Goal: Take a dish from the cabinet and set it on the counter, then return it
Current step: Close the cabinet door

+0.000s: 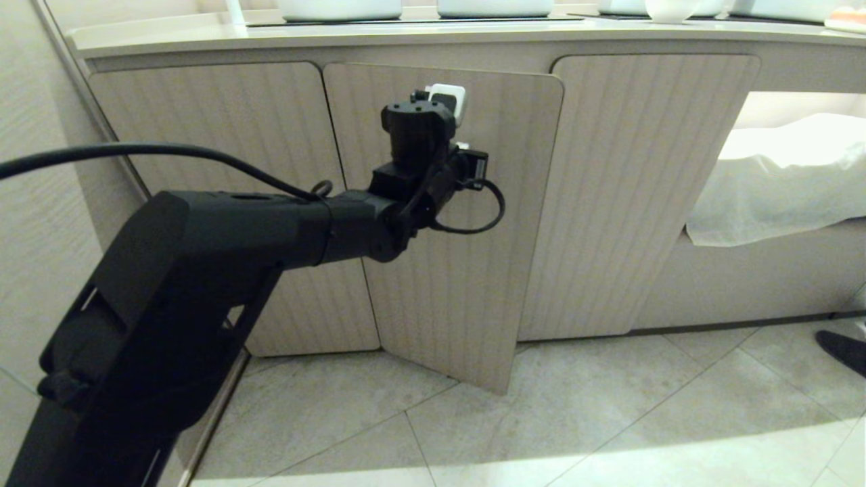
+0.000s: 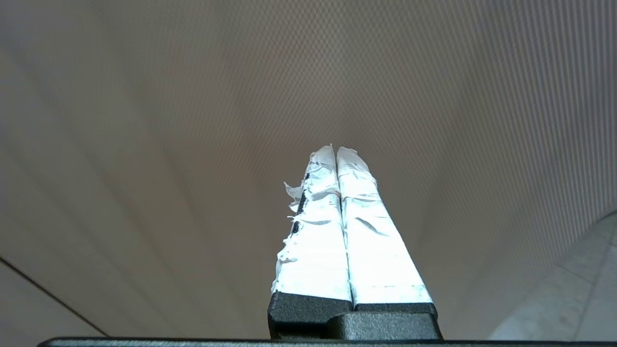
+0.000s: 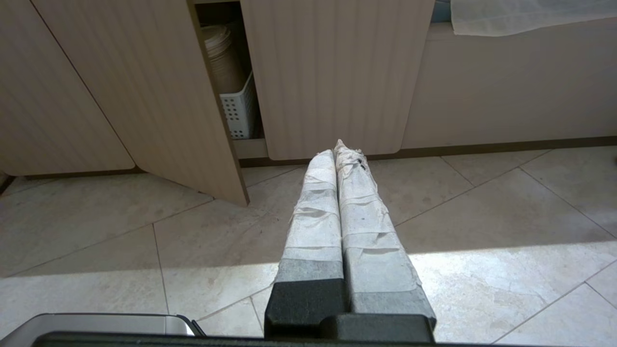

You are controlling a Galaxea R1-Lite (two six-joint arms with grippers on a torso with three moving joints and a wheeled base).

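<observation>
Your left gripper (image 1: pixel 452 101) is closed on nothing, its taped fingers (image 2: pixel 315 231) pressed flat together and pointed at the outer face of the middle door (image 1: pixel 467 270) of the cabinet (image 1: pixel 649 203). That door stands ajar, swung out toward you, so the opening lies behind it and to the pincer's right, past the door's free edge. The dish is not visible from here; only a pale round tub (image 3: pixel 222 62) and a white perforated basket (image 3: pixel 238 111) show in the gap, so you cannot yet tell where it sits inside. Your left arm is the nearer one; the right gripper (image 3: pixel 337 147) hangs low over the tiled floor (image 3: pixel 482 217), also closed and empty. The door is a tall, upright panel, vertically ribbed, matt wood-look, with rounded corners and no handle; it probably offers only its edge to hook. The counter (image 1: pixel 203 34) above the pincer is smooth and cream.
</observation>
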